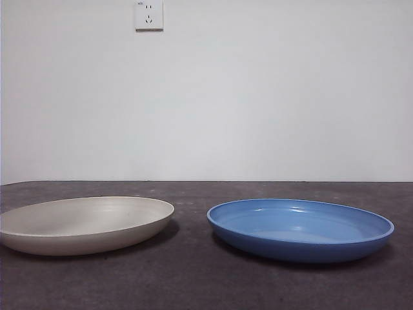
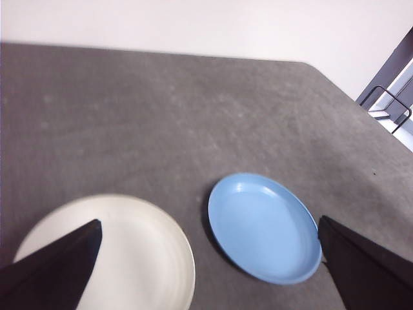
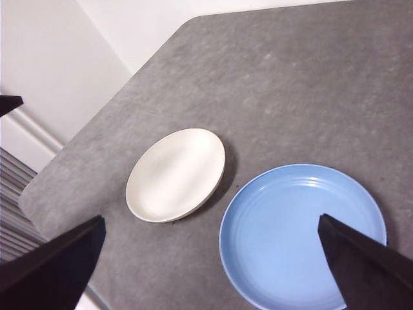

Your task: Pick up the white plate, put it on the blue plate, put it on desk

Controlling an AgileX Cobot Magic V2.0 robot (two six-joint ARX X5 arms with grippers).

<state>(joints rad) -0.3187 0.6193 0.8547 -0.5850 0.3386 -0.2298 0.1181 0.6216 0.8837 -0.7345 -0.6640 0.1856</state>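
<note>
Front view gives us the white plate [image 1: 85,224] and the blue plate [image 1: 301,228] side by side on the desk [image 1: 193,278], near each other but apart, both empty; behind them, a pale wall with a socket [image 1: 148,15]. Our left gripper [image 2: 210,265] and right gripper [image 3: 210,265] hang high above the plates, jaws wide apart, holding nothing.

White plate [image 1: 84,225] cropped at front view's edge
</note>
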